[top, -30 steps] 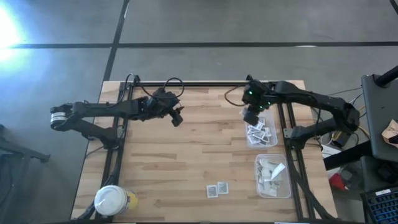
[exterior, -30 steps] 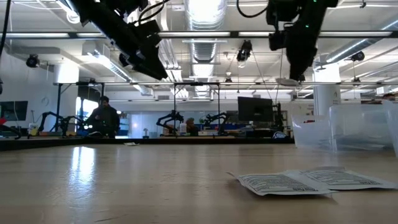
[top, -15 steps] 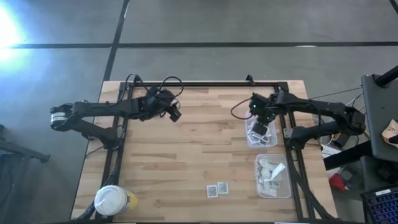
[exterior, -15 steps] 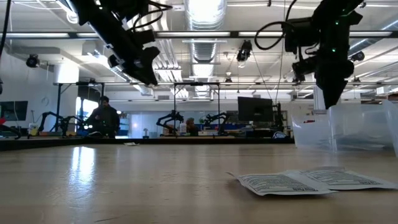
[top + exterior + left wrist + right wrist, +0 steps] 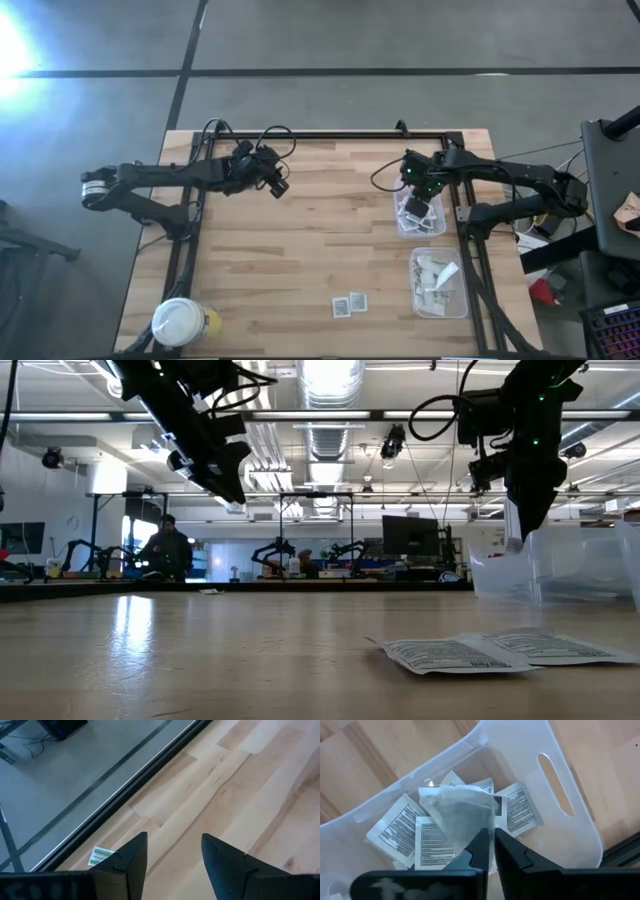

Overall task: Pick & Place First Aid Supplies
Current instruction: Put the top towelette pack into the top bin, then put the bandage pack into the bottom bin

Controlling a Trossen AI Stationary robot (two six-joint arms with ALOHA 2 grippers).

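My right gripper (image 5: 414,205) (image 5: 491,832) points down over the far clear tub (image 5: 436,228), shut on a pale white packet (image 5: 460,810). Several square white packets with dark print (image 5: 432,840) lie on the tub's floor below it. Two more square packets (image 5: 349,304) (image 5: 500,650) lie flat on the wood near the table's front edge. My left gripper (image 5: 279,186) (image 5: 172,840) hangs open above the table's far left part with nothing between its fingers. A green-and-white strip (image 5: 101,855) lies flat by the table's far edge rail. My right gripper pinches the white packet by one edge (image 5: 481,822) between its two fingertips. The fingers come from above, pointing down into the tub. The packet sits tilted over the packets on the tub floor; whether it touches them I cannot tell.
A second clear tub (image 5: 462,300) with white and pale green packets stands nearer the front right. A white-lidded round jar (image 5: 180,322) stands at the front left corner. A black rail (image 5: 320,136) runs along the far edge. Bare wood lies mid-table (image 5: 300,250).
My right gripper has come down and toward the table's near edge, from above the tub's far end into the tub's mouth, then stayed there. My left gripper has tipped a little farther downward, staying open at the same place.
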